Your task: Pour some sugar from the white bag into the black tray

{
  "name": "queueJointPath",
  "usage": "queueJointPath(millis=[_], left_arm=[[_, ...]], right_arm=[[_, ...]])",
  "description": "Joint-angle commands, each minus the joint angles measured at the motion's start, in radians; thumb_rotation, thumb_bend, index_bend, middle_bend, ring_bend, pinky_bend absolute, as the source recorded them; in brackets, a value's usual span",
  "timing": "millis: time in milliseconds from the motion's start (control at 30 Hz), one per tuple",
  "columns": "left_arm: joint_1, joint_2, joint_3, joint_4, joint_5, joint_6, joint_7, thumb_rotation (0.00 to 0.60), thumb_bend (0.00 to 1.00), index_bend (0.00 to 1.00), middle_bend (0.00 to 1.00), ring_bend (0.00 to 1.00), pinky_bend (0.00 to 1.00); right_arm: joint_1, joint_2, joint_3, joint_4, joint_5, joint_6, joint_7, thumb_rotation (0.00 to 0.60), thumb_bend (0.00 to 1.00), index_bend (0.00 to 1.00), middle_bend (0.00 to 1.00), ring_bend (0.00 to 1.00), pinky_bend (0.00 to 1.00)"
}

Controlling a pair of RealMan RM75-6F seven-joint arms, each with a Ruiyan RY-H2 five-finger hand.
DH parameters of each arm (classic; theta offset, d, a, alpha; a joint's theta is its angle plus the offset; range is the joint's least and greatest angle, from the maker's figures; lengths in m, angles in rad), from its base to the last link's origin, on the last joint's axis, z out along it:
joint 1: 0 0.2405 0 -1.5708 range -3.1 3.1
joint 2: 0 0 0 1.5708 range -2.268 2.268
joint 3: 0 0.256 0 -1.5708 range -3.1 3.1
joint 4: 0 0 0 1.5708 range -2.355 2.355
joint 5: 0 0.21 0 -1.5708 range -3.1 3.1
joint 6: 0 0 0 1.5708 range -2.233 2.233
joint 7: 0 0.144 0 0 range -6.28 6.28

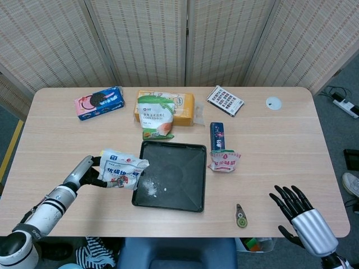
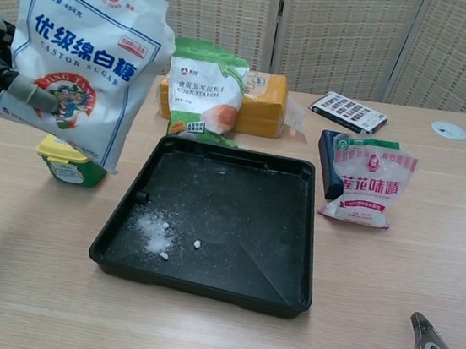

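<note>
Sugar bag [image 2: 78, 53] is up off the counter [image 1: 269, 145] at the upper left of the chest view, held by the left hand [image 1: 90, 174], whose fingers [image 2: 22, 89] are wrapped round its lower left side. It's a white bag with blue lettering, hanging more or less upright, just left of the black tray [image 2: 228, 285] rather than over it. In the head view it sits right beside the tray's left rim.

A little pile of white sugar [image 2: 155, 231] lies in the tray's lower left corner, plus a few stray grains near it.

Right hand [image 1: 300, 210] is down in the lower right of the head view, well apart from everything, fingers spread and holding nothing.

Other stuff on the counter: a small yellow-lidded tub [image 2: 66, 162] below the bag, a green corn starch bag [image 2: 207, 90] leaning at the tray's far edge, a pink seasoning packet [image 2: 367, 187] to the right of the tray.
</note>
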Motion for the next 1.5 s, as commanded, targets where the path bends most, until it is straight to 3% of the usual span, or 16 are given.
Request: queueJointPath(millis=[33,267,500,967,1167,1300,1433,1500], left_arm=[[0.110,-0.025,0.071,0.179,0.272,-0.166,-0.197,0.600,0.27,0.94,0.99,1.00,1.00],[0.135,-0.145,0.104,0.389,0.523,-0.276,-0.421,0.600,0.27,0.94,0.99,1.00,1.00],[0.134,-0.232,0.108,0.504,0.707,-0.294,-0.597,0.600,0.27,0.94,0.99,1.00,1.00],[0.036,-0.350,0.159,0.731,0.938,-0.314,-0.887,0.600,0.27,0.95,0.99,1.00,1.00],[0.004,-0.359,0.185,0.767,1.008,-0.317,-0.984,0.600,0.27,0.93,0.99,1.00,1.00],[-0.005,-0.352,0.204,0.769,1.066,-0.309,-1.056,0.600,0.28,0.78,0.87,1.00,1.00],[-0.010,-0.343,0.231,0.765,1.130,-0.290,-1.125,0.600,0.27,0.49,0.64,1.00,1.00],[-0.016,-0.337,0.246,0.763,1.168,-0.283,-1.170,0.600,0.25,0.31,0.46,1.00,1.00]], right_arm=[[0.001,-0.002,0.001,-0.002,0.003,-0.003,-0.004,0.600,0.30,0.00,0.00,0.00,0.00],[0.002,-0.006,0.004,-0.005,0.015,-0.012,-0.012,0.600,0.30,0.00,0.00,0.00,0.00],[0.004,-0.011,0.007,-0.008,0.028,-0.024,-0.023,0.600,0.30,0.00,0.00,0.00,0.00],[0.005,-0.022,0.019,-0.013,0.060,-0.038,-0.048,0.600,0.30,0.00,0.00,0.00,0.00],[0.010,-0.025,0.024,-0.014,0.073,-0.050,-0.053,0.600,0.30,0.00,0.00,0.00,0.00],[0.010,-0.026,0.025,-0.016,0.078,-0.051,-0.055,0.600,0.30,0.00,0.00,0.00,0.00],[0.010,-0.026,0.024,-0.017,0.077,-0.049,-0.056,0.600,0.30,0.00,0.00,0.00,0.00],[0.009,-0.025,0.023,-0.017,0.075,-0.048,-0.056,0.600,0.30,0.00,0.00,0.00,0.00]])
